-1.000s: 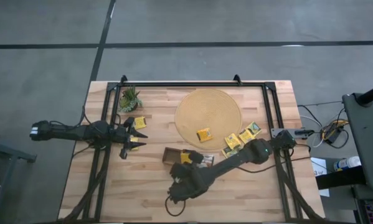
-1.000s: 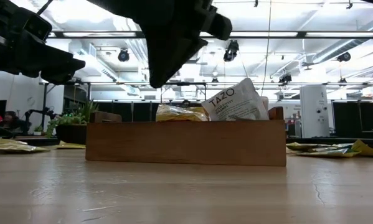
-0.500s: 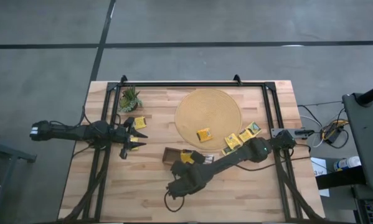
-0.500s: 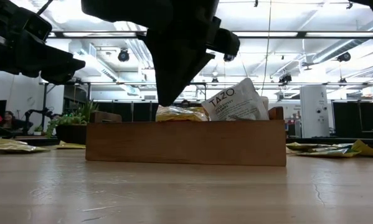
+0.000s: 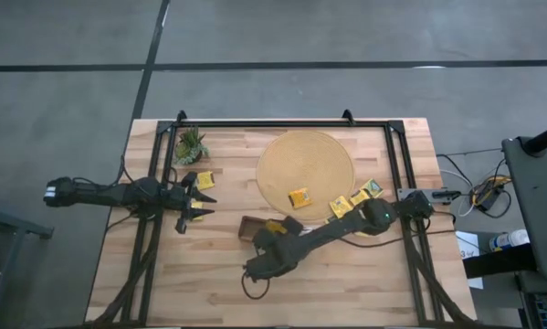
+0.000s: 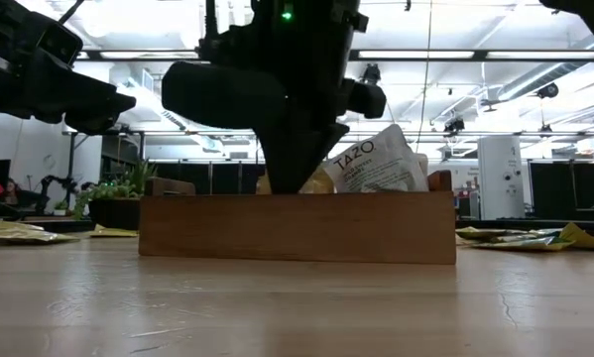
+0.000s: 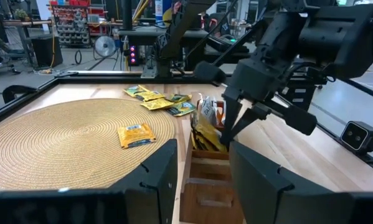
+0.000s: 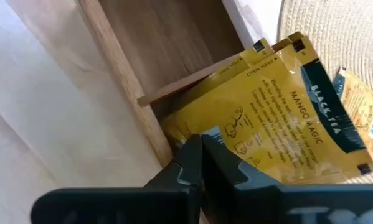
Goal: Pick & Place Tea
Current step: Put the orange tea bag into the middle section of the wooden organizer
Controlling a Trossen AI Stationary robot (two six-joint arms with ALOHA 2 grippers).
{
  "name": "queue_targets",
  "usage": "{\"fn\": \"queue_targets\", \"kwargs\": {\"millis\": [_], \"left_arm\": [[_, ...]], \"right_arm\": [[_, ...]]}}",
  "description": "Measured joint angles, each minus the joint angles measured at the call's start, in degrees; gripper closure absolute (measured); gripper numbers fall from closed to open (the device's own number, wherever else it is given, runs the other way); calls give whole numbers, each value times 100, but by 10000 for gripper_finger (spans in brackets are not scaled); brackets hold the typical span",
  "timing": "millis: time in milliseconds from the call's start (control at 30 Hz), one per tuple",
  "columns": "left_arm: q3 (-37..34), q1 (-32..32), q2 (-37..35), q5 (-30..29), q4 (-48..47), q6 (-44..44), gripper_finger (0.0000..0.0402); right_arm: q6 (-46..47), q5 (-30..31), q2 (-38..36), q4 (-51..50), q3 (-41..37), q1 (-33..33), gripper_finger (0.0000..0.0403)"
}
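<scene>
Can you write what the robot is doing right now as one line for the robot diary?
right end effector: shut, at sachets in tray | left end effector: waiting beside plant | mat: one sachet on it

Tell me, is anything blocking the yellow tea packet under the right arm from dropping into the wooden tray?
Nothing visible. The right gripper is shut and empty, its tips at the yellow sachet in the tray, beside sachets already standing inside.

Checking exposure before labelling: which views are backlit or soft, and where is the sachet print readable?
Low view: ceiling lights backlight the right gripper into a silhouette above the tray. Right wrist view: yellow sachet print is sharp, the near fingers blurred. High view: even, flat light.
</scene>
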Motion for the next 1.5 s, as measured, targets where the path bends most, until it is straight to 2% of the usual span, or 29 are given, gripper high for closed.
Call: {"fn": "queue_targets", "kwargs": {"millis": [333, 500, 667, 967, 1133, 1333, 1500], "left_arm": [[0, 0, 2, -1, -1, -2, 262], [-2, 0, 0, -2, -2, -2, 262], [-1, 0, 1, -1, -2, -2, 262], [0, 0, 2, -2, -2, -2, 262], [0, 2, 0, -2, -2, -2, 262], [0, 1, 2, -1, -2, -2, 262], [0, 2, 0, -2, -2, -2, 262]], "right_arm": [[-136, -614, -13, 423, -16, -20, 395], [-265, -642, -13, 424, 143, 15, 394], [-316, -209, -132, 414, 241, 120, 394], [-323, 1244, -337, 352, 250, 267, 394], [-429, 1094, -298, 243, 239, 267, 394], [462, 1662, -291, -564, 233, 267, 394], [640, 1530, -291, -616, 51, 257, 394]]}}
